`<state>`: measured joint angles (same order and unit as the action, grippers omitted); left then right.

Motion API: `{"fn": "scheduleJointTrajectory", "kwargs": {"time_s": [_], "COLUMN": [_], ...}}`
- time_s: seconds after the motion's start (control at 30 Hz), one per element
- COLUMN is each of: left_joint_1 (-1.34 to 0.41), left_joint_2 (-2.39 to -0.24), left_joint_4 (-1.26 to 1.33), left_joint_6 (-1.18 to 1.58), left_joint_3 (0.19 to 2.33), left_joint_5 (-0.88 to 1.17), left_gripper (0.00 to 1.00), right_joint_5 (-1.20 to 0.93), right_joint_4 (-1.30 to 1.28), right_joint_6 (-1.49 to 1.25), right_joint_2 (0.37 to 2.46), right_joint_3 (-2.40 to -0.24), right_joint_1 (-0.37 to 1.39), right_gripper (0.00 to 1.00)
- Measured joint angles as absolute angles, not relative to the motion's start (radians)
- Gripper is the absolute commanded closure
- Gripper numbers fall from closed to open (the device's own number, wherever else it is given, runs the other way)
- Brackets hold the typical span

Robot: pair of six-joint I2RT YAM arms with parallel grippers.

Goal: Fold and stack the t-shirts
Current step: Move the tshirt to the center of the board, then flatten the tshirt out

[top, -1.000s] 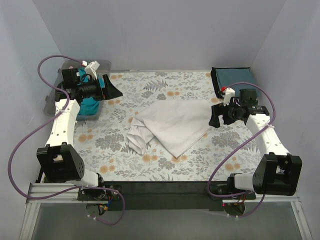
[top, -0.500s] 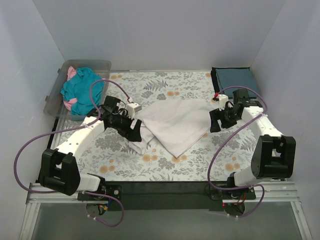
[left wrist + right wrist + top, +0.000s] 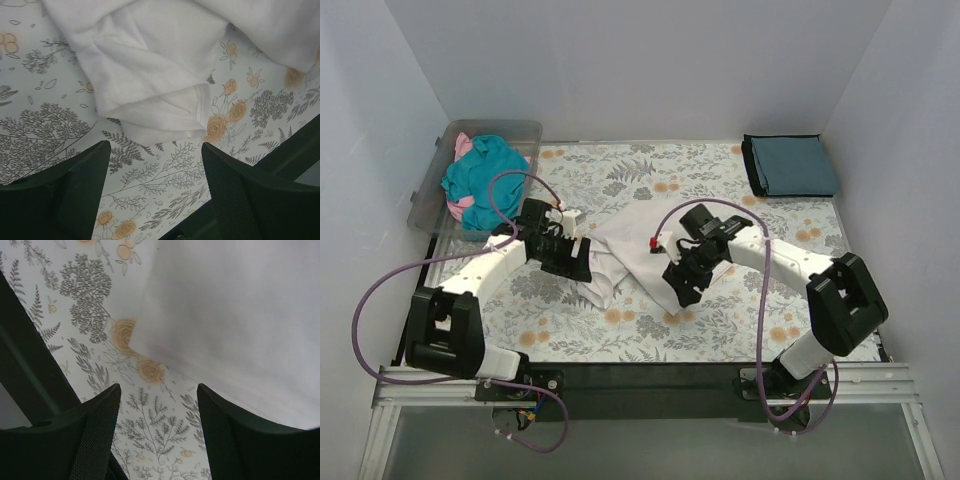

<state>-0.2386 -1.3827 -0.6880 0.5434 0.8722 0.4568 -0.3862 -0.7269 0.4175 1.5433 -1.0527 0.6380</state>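
At far left a clear bin (image 3: 520, 128) is holding the teal t-shirt (image 3: 485, 180) and pink t-shirt (image 3: 463, 147). The left gripper (image 3: 154, 152) is hovering, fingers spread and empty, at the edge of the bunched sleeve of the white t-shirt (image 3: 638, 240), which is lying crumpled mid-table on the floral cover (image 3: 650, 165). The right gripper (image 3: 159, 392) is hanging equally unclenched at that shirt's near corner, possibly brushing it, and the dark slate-blue t-shirt (image 3: 790, 165) is lying folded at far right.

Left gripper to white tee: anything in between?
Only a narrow strip of floral table cover. The left wrist view shows the folded edge of the white tee just ahead of the left gripper.
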Motion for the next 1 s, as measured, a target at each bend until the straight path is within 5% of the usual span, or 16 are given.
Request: {"fn": "scheduleJointTrajectory", "kwargs": {"time_s": [0.13, 0.33, 0.57, 0.67, 0.8, 0.83, 1.0], "left_joint_1": [-0.157, -0.140, -0.160, -0.195, -0.221, -0.221, -0.197], "left_joint_2": [-1.452, -1.520, -1.633, -1.671, -1.696, -1.697, -1.684], "left_joint_4": [-0.687, -0.687, -0.667, -0.649, -0.639, -0.636, -0.706], "left_joint_6": [0.589, 0.642, 0.683, 0.700, 0.715, 0.715, 0.633], "left_joint_3": [0.920, 0.937, 0.973, 0.982, 0.991, 0.991, 1.050], "left_joint_5": [0.482, 0.483, 0.482, 0.482, 0.491, 0.490, 0.475], "left_gripper": [0.18, 0.17, 0.18, 0.29, 0.73, 0.94, 1.00], "right_joint_5": [-0.366, -0.314, -0.219, -0.199, -0.197, -0.202, -0.300], "right_joint_4": [-0.723, -0.703, -0.675, -0.674, -0.685, -0.690, -0.739], "right_joint_6": [0.410, 0.393, 0.377, 0.374, 0.378, 0.385, 0.453], "right_joint_2": [1.616, 1.709, 1.746, 1.745, 1.720, 1.697, 1.516], "right_joint_3": [-1.069, -1.093, -1.100, -1.100, -1.100, -1.100, -1.103], "right_joint_1": [0.748, 0.839, 0.870, 0.855, 0.805, 0.783, 0.618], "right_gripper": [0.32, 0.33, 0.75, 0.99, 0.99, 0.99, 0.99]}}
